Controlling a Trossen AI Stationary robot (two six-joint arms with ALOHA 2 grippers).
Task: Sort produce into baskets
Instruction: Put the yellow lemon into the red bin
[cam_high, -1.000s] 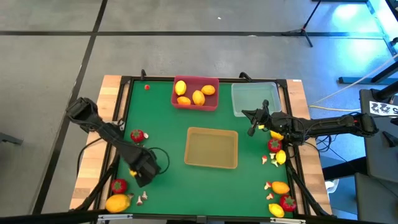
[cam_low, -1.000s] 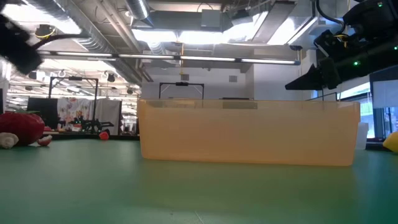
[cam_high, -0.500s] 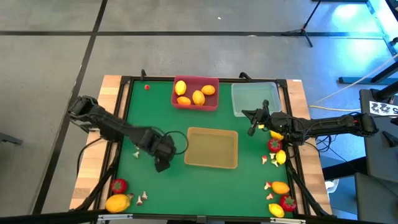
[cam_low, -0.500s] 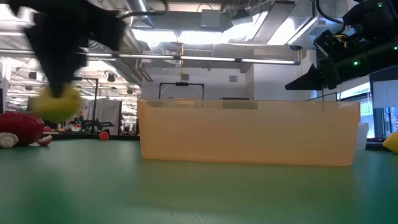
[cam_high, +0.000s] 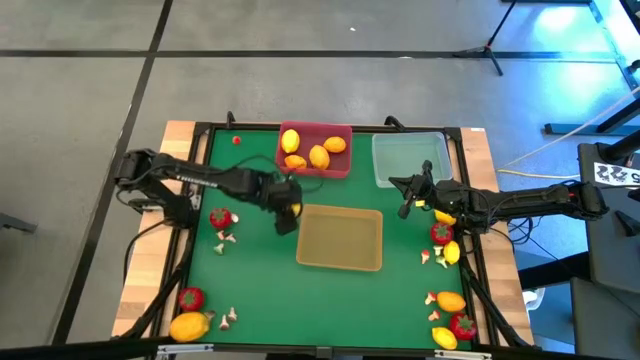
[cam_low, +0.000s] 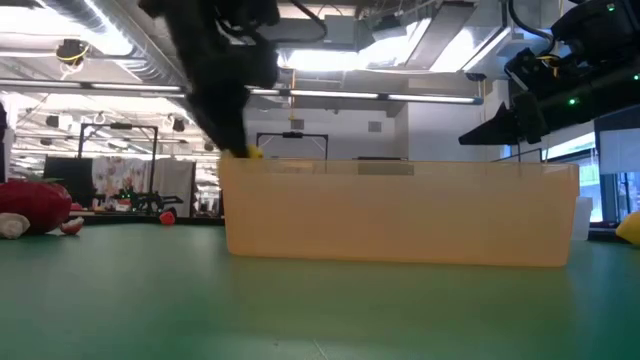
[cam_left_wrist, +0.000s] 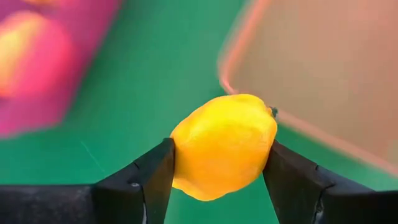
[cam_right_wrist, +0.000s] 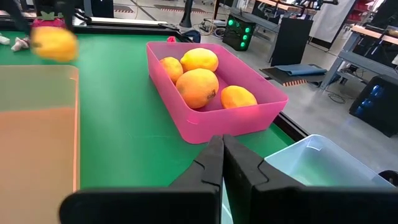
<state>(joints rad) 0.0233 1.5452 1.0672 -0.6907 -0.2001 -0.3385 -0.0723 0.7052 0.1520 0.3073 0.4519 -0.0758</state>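
Note:
My left gripper (cam_high: 289, 212) hangs over the green mat between the pink basket (cam_high: 312, 173) and the tan basket (cam_high: 340, 240), shut on a yellow lemon (cam_left_wrist: 224, 146). The lemon also shows as a yellow blur (cam_right_wrist: 55, 43) in the right wrist view. Several lemons lie in the pink basket (cam_right_wrist: 205, 124). The clear basket (cam_high: 395, 160) stands at the far right. My right gripper (cam_right_wrist: 222, 152) waits shut beside it, holding nothing. My left gripper pinches the lemon's two opposite sides (cam_left_wrist: 180, 155) between its two fingers (cam_left_wrist: 152, 174). The fingers slant down at it from the table's left side. The lemon is lifted clear of the mat, by the tan basket's far left corner (cam_left_wrist: 225, 74).
Loose produce lies on the mat: a red fruit (cam_high: 221, 217) with mushroom bits (cam_high: 224, 238) at the left, a red fruit (cam_high: 190, 297) and lemon (cam_high: 189, 326) at the near left, more pieces (cam_high: 442, 233) along the right edge. A black frame (cam_high: 200, 160) rims the mat.
My left gripper has carried the lemon from the near left of the mat toward the far edge and the right, rising a little and turning as it went. It now hangs by the tan basket's far left corner. The lemon stays pinched and clear of the mat.

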